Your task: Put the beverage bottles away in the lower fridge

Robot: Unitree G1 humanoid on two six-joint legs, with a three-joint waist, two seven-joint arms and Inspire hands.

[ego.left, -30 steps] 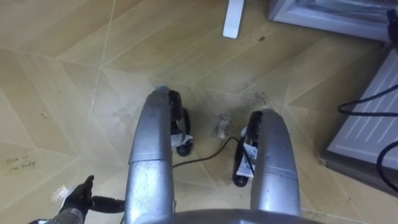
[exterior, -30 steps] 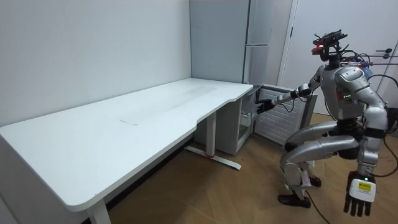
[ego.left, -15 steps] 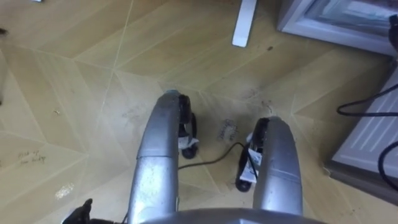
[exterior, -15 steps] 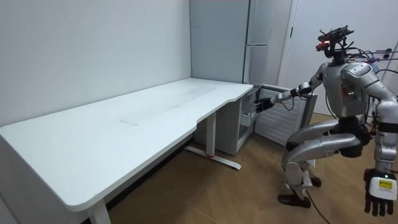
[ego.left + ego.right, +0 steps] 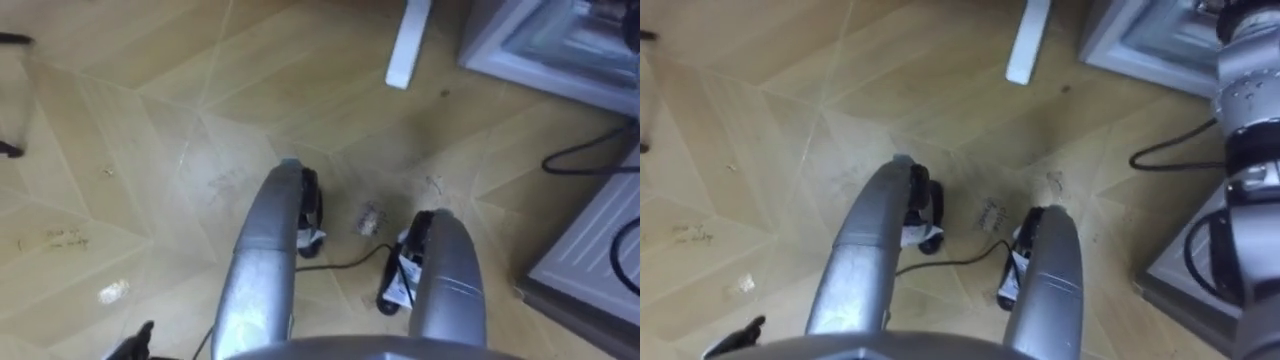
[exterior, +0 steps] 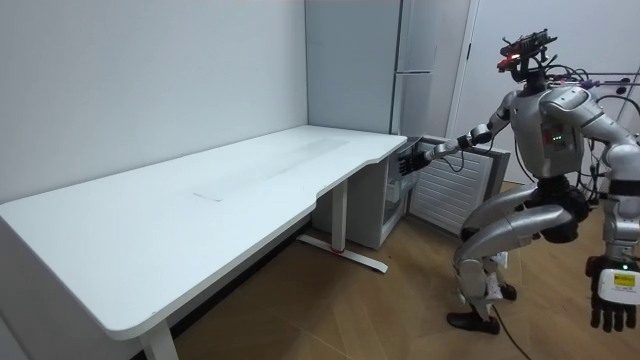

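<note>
The wooden floor [image 5: 150, 150], laid in angled planks, carries the white desk foot [image 5: 408, 45] at one o'clock in the eye views and the base of the fridge [image 5: 545, 45] at two o'clock. A grey scuff [image 5: 372, 217] marks the planks near the middle, and a pale fleck [image 5: 113, 291] lies at eight o'clock. In the room view the long white worktop [image 6: 200, 200] stands on this floor at nine o'clock, with the fridge just beside its far end
</note>
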